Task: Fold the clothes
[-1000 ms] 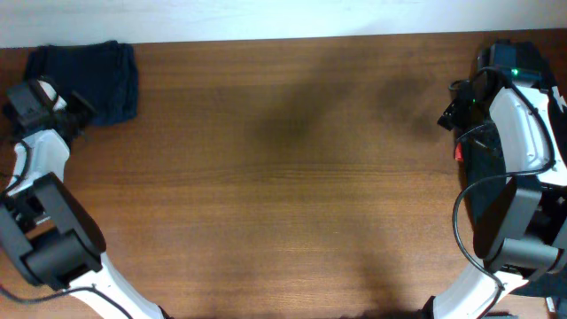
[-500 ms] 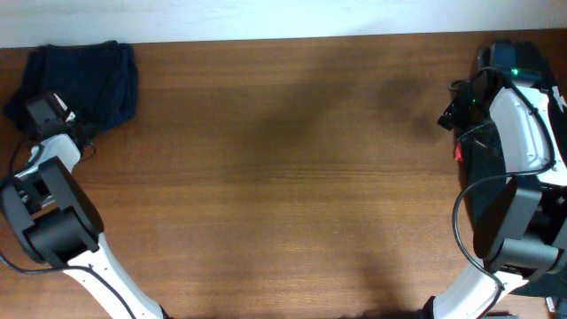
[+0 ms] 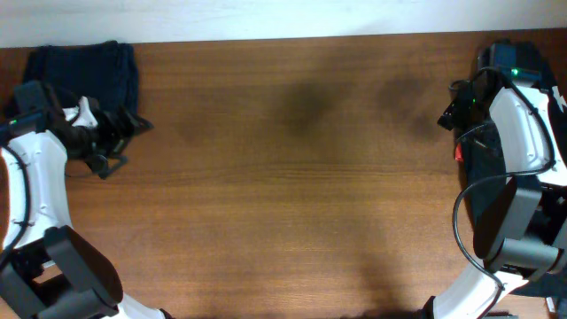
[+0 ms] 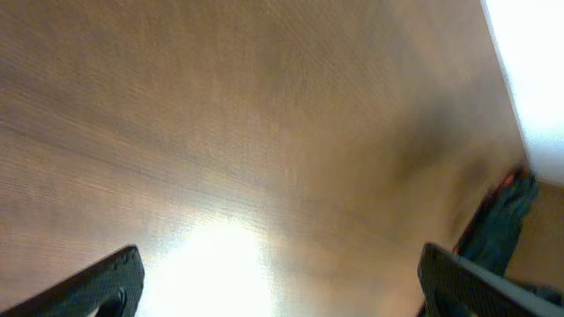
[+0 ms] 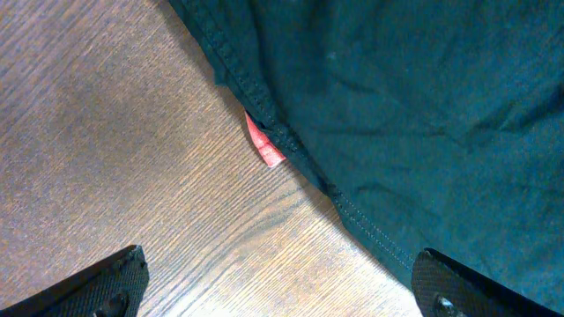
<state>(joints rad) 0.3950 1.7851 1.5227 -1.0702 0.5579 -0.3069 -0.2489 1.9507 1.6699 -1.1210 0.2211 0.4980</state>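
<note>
your navy cloth [image 3: 84, 71] looks already folded and parked in the table [image 3: 292, 204] corner, out of the work area i'd guess. the left gripper [image 3: 124, 143] sits just beside the navy cloth, on its open-wood side, fingers spread wide and holding nothing. well apart from the navy cloth, across the table, lies the dark garment [image 5: 397, 106], red tag [image 5: 264, 148] poking out at the hem. the right gripper [image 5: 282, 298] hangs over that hem, wide apart and empty, probably lined up to grab the edge.
</note>
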